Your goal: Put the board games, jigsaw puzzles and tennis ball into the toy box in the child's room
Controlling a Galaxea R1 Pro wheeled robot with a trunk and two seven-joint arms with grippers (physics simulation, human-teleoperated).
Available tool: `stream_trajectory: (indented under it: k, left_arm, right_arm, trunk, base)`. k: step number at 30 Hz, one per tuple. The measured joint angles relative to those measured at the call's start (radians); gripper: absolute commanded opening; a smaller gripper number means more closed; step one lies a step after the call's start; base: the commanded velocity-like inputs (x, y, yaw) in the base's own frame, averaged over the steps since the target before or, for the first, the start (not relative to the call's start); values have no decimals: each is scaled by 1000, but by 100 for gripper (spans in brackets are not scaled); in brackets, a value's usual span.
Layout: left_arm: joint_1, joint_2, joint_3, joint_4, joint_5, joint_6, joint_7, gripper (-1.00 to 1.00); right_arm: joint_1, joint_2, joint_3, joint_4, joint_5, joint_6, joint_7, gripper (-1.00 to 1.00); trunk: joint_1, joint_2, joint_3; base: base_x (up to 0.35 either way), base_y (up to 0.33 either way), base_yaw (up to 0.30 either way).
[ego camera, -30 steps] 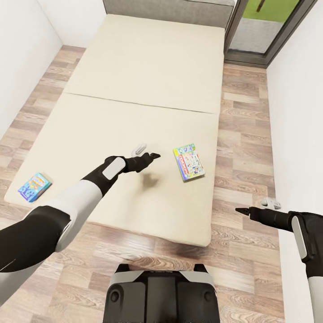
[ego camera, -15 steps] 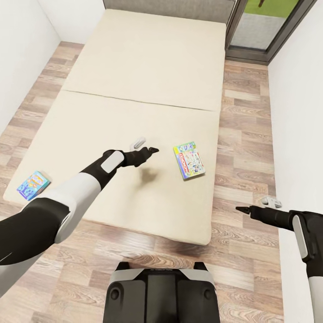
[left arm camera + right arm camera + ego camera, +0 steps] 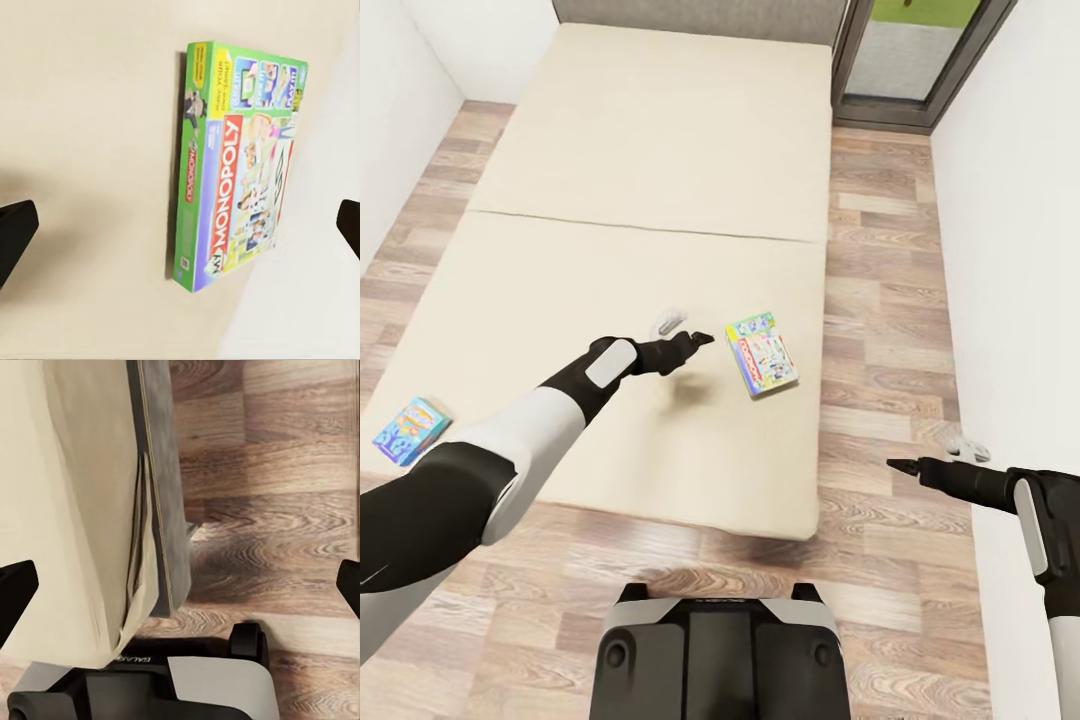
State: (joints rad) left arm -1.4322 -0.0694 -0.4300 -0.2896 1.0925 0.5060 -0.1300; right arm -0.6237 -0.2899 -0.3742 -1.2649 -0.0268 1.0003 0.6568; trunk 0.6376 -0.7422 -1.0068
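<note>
Your left gripper hovers over the bed with jaws wide open and empty, the Monopoly box lying flat on the mattress just beside it. Judged a light, stiff, slick cardboard box: pinch it across a long edge. Your right gripper hangs over the floor, jaws open and empty; the blue game box lies near the bed's corner.

Two board games lay on one bed, the green-edged Monopoly box and a smaller blue box, while two arms reached out, a left gripper and a right gripper.
</note>
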Motion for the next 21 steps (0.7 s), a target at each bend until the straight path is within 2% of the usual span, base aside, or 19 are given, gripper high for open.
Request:
stream_trajectory:
  k: [11,21]
  left_arm:
    - [32,1,0,-1,2,3,0,100]
    - [43,2,1,-1,2,6,5,100]
  right_arm:
    - [0,0,0,-1,0,1,0,100]
    - [0,-1,-1,-2,0,1,0,100]
  trunk:
    - [0,0,0]
    - [0,0,0]
  base:
    - [0,0,-235]
    - [0,0,-83]
